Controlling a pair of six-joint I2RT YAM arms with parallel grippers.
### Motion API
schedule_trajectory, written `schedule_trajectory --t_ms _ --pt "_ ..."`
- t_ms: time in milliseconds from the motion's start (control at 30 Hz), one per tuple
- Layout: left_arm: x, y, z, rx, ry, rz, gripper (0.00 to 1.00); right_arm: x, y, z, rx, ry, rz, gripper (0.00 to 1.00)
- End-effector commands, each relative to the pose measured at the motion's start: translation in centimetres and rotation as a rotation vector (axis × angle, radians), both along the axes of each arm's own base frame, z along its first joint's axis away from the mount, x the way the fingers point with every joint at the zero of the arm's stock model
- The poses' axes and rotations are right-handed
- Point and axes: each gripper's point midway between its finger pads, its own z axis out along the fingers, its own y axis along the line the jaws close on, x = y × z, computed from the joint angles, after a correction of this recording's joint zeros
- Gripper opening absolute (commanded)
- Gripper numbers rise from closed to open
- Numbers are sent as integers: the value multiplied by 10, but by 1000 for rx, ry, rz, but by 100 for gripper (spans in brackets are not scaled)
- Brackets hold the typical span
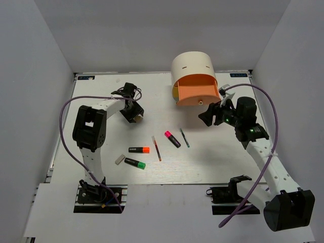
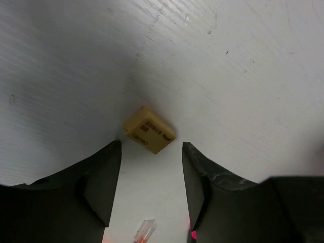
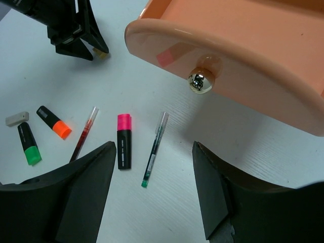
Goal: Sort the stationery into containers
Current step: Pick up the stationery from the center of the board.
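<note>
The tan eraser point(image 2: 149, 130) lies skewed on the worktop point(image 2: 243, 71), just ahead of the left claw point(image 2: 151, 152), whose jaws stand spread. It should advance, square to the eraser's flat faces, then pinch. The right claw point(image 3: 152, 152), also spread, hangs just short of the open pink drawer point(image 3: 243, 55).

Three highlighters point(image 1: 138, 150); two pens point(image 1: 156, 148); seemingly two erasers point(image 1: 120, 159).

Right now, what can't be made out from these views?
- Left wrist: print on the tan eraser is too small to read.
- Top external: that eraser is mostly hidden under the left end effector.
- Right wrist: the far end of the open drawer is cut off by the frame edge.
</note>
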Motion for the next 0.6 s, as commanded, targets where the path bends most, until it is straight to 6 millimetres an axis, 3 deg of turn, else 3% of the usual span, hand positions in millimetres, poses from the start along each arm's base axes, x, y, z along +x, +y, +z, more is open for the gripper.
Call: schedule_trajectory --t_ms 0,200,433,533,567 --pt "1 4 3 39 17 16 61 -2 -4 8 -7 -45 -4 68" --pt "6 4 -10 55 50 27 57 -11 -4 8 -12 -65 4 68" --pt "-4 7 -22 75 97 16 27 -17 -7 11 -15 -77 -1 68" --pt "-9 8 -15 75 87 -21 16 -19 -9 8 -17 -75 -5 68" --pt "-4 2 -2 63 35 -41 14 -22 -8 9 -15 -77 -1 68"
